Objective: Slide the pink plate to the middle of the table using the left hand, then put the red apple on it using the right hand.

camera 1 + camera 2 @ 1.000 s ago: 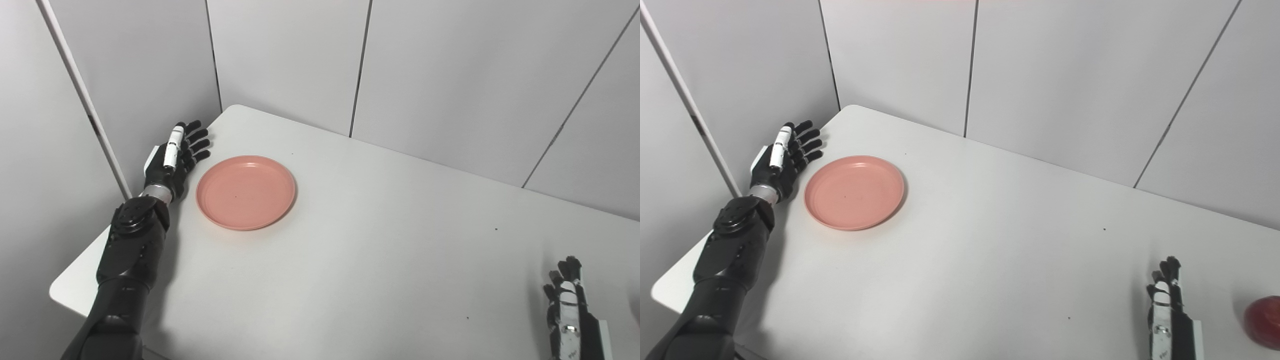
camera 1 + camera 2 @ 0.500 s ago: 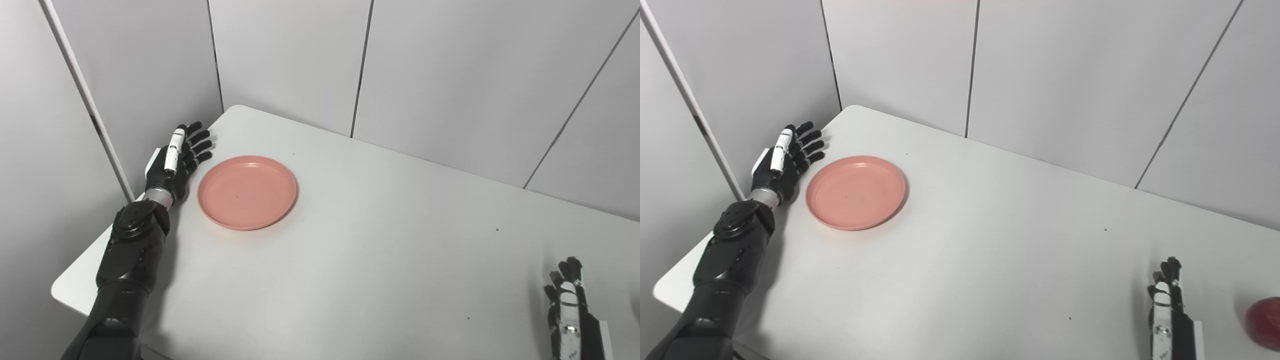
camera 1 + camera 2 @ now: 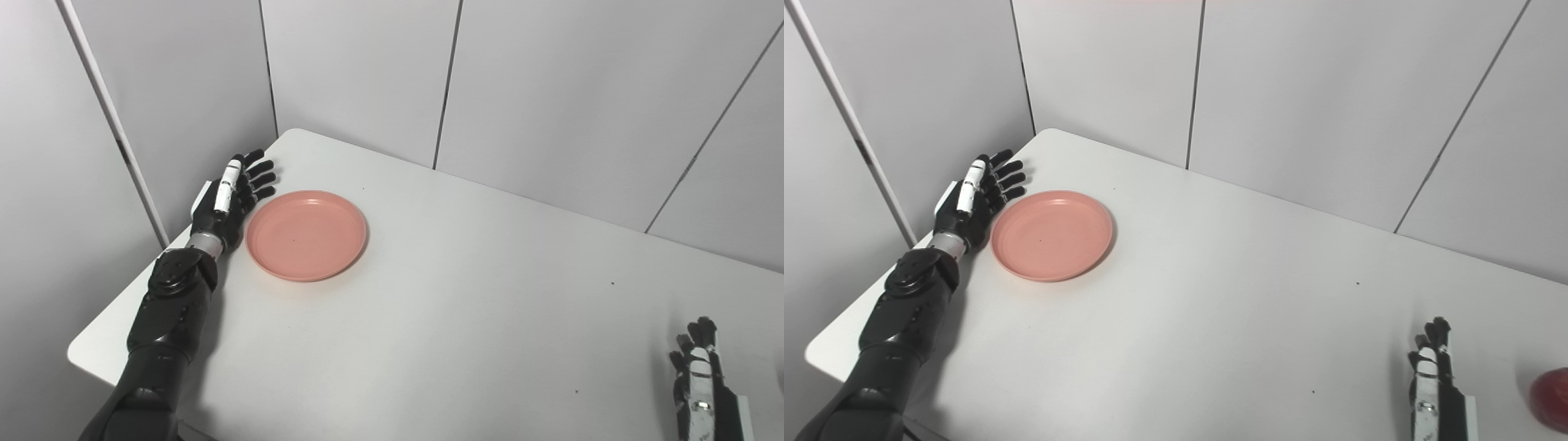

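Pink plate (image 3: 306, 234) sits near the far-left corner of the white surface (image 3: 465, 318), our left robot hand (image 3: 236, 196) just beside its left rim, fingers spread, holding nothing. We should press the rim low and push evenly toward centre. Our right robot hand (image 3: 1434, 380) waits empty, fingers extended, beside the red apple (image 3: 1551, 395).

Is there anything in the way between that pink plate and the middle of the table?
Nothing visible. The pink plate has only bare table ahead of it, and the left hand is right beside its rim.
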